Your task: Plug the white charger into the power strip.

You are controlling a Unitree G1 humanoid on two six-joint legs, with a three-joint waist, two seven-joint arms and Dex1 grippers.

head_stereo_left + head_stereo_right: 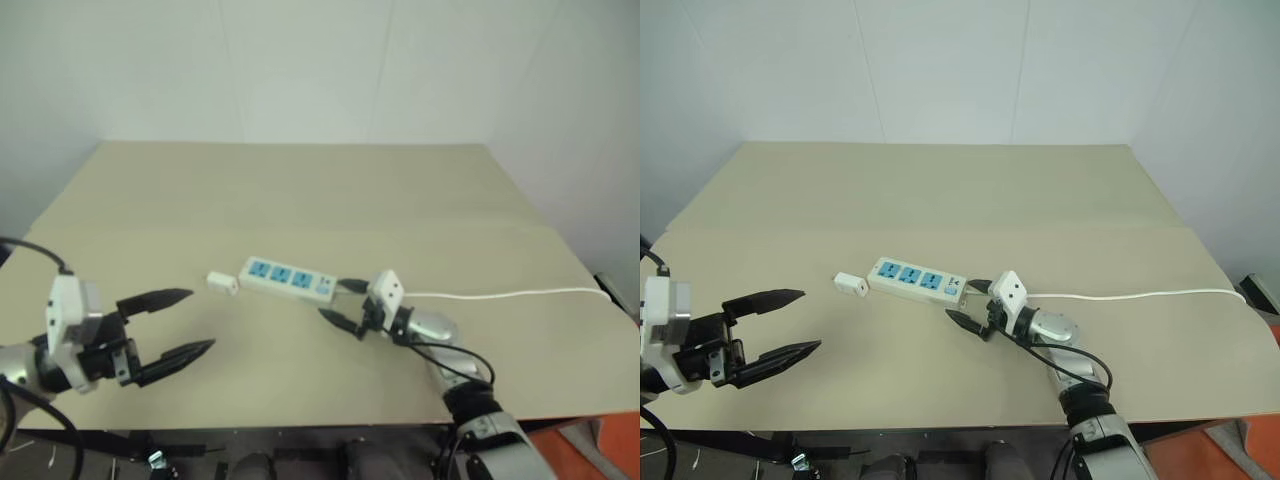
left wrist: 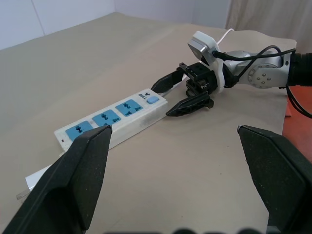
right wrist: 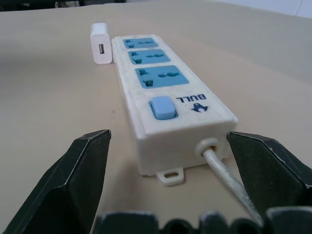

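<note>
A broad tan table [image 1: 300, 190] is filling the scene in front of a pale wall [image 1: 300, 60], its surface running from the near edge to the far corners. Lying near the middle of it is the power strip [image 1: 288, 279], a long white bar with three blue sockets and a blue switch at its 3 o'clock end, angled slightly so that end sits nearer the robot. Beside the switch, the word "BULL" is reading clearly next to a small dark logo in the right wrist view. A thin white cable [image 1: 500, 295] is running from the switch end toward 3 o'clock, reaching the table's edge.

The left gripper [image 1: 180, 325] is hovering at about 8 o'clock from the strip, well apart from it, its two black fingers spread wide and grasping nothing. The right gripper [image 1: 970, 302] is sitting at the strip's switch end, pointing along the bar, its fingers also spread wide and released, one on each side of the cable outlet without touching anything that can be seen.

The white charger [image 1: 849, 284] is lying unplugged on the table just beside the strip's 9 o'clock end, its prongs facing outward; whether it is touching the strip cannot be told.
</note>
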